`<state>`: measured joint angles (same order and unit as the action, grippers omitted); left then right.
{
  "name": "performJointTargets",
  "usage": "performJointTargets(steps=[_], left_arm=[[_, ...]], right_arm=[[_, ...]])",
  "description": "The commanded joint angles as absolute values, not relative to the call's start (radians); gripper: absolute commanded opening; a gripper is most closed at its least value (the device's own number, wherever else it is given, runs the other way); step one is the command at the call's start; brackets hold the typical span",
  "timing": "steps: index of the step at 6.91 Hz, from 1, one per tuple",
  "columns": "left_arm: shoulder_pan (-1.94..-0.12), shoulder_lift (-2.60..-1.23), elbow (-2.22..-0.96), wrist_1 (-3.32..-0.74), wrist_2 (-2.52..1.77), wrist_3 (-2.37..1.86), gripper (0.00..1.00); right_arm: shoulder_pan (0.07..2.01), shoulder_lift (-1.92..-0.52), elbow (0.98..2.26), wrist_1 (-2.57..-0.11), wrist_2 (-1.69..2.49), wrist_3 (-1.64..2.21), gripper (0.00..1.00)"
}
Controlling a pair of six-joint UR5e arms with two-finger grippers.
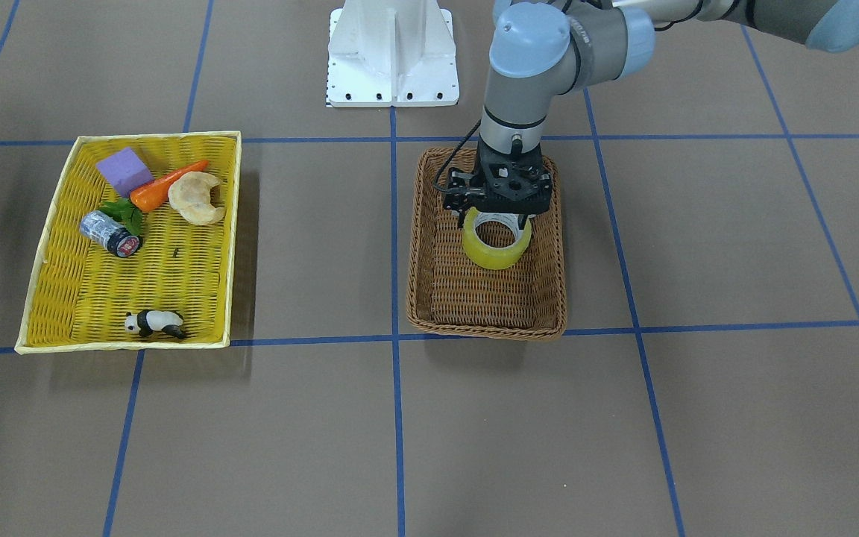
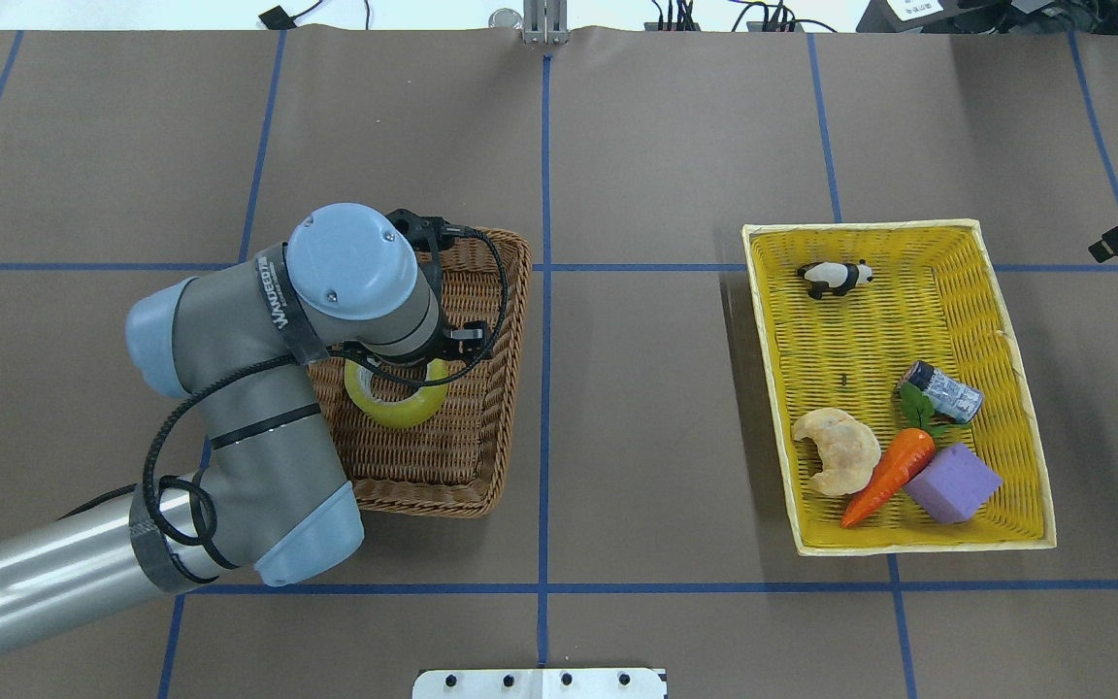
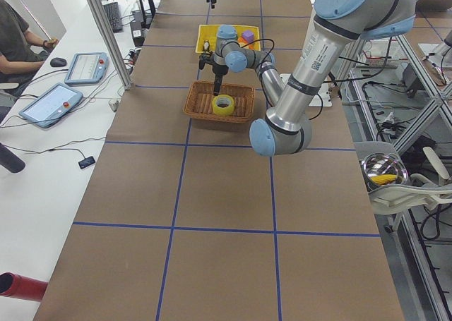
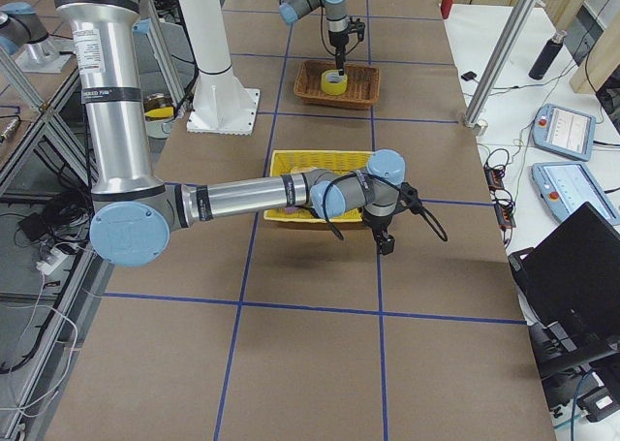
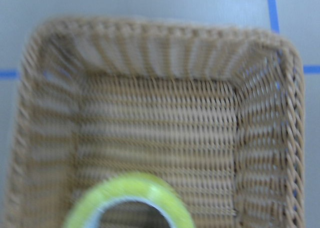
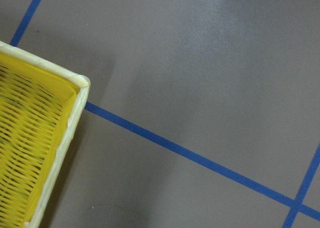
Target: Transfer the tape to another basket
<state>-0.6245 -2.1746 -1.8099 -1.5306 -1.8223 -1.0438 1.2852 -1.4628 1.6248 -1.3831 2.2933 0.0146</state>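
The tape (image 1: 500, 253), a yellow-green roll with a pale core, lies on the floor of the brown wicker basket (image 1: 485, 328). My left gripper (image 1: 496, 218) points straight down and is open above the roll. In the overhead view the wrist hides the gripper and the far part of the tape (image 2: 399, 410). The left wrist view shows the tape's rim (image 5: 130, 185) close at the bottom edge, on the basket floor (image 5: 160, 128). My right gripper (image 4: 385, 247) shows in the exterior left and right views and the overhead view, beside the yellow tray; I cannot tell whether it is open or shut.
The shallow yellow tray (image 1: 234, 224) stands well apart from the basket. It holds a purple block (image 1: 125, 170), a carrot (image 1: 165, 186), a croissant (image 1: 195, 198), a small can (image 1: 109, 233) and a panda figure (image 1: 153, 323). The white robot base (image 1: 392, 52) stands behind.
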Motion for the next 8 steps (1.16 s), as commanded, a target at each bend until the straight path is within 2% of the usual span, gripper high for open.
performJointTargets(steps=[1,4,7,8], left_arm=[[-0.798,-2.073,-1.839,-1.526,-1.927,-0.794,0.98],[-1.146,-1.846,-1.806,-1.540,-2.138,-0.262,0.98],[-1.470,-1.812,-1.469,-1.591,-2.393,0.145,0.98],[-1.503,-1.803,-1.430,-1.594,-2.496,0.138,0.98]], right_arm=[[1.289,-1.456,1.672,-1.469,2.293,0.017,1.00],[1.348,-1.459,1.749,-1.606,2.295,0.014,1.00],[1.367,-1.465,1.741,-1.658,2.302,0.002,1.00],[1.383,-1.486,1.735,-1.670,2.306,-0.033,1.00]])
